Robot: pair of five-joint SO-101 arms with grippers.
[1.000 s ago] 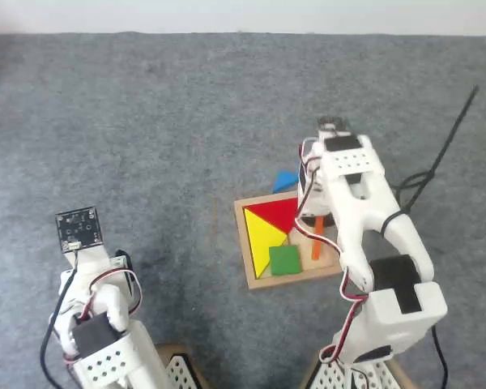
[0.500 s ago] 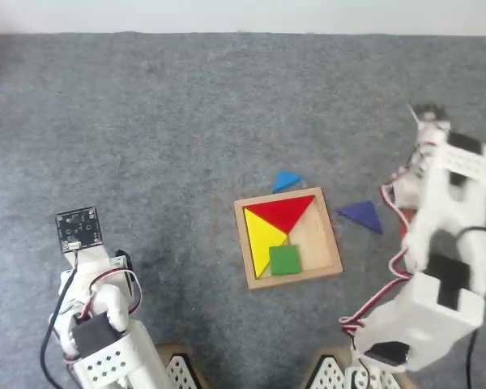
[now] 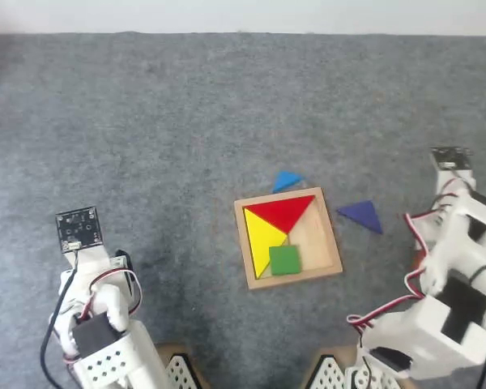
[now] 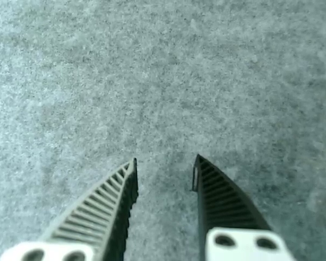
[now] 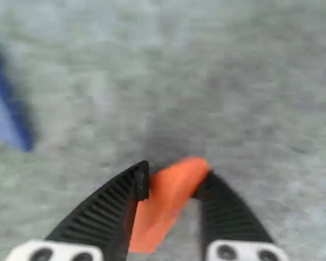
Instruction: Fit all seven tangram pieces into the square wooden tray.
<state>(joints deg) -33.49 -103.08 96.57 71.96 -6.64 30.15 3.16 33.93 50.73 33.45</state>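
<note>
Square wooden tray point(image 3: 317, 240) lies flat on the grey, felt-like table point(image 3: 146, 121), between the two arms and nearer the right arm point(image 3: 458, 275). Three flat, painted pieces sit inside it: one red triangle point(image 3: 282, 211) along the far edge, one yellow triangle point(image 3: 262, 237) along the left side, and one small green square point(image 3: 285, 259) touching the yellow one. The rest of the tray floor is bare pale wood.

Two more pieces rest on the table outside: a light blue triangle point(image 3: 287, 180) just beyond the tray's far rim, and a dark blue triangle point(image 3: 362, 215) near its right side.

The right wrist view adds a sixth piece: the right tool point(image 5: 174, 173) is clenched on an orange piece point(image 5: 163, 209), its ribbed black fingers point(image 5: 114, 201) pressing either side. A blurred blue shape sits off to one edge there.

The left wrist view has the left tool point(image 4: 165, 163) released, fingers apart over bare table. The left arm point(image 3: 97, 316) sits well apart from the tray.
</note>
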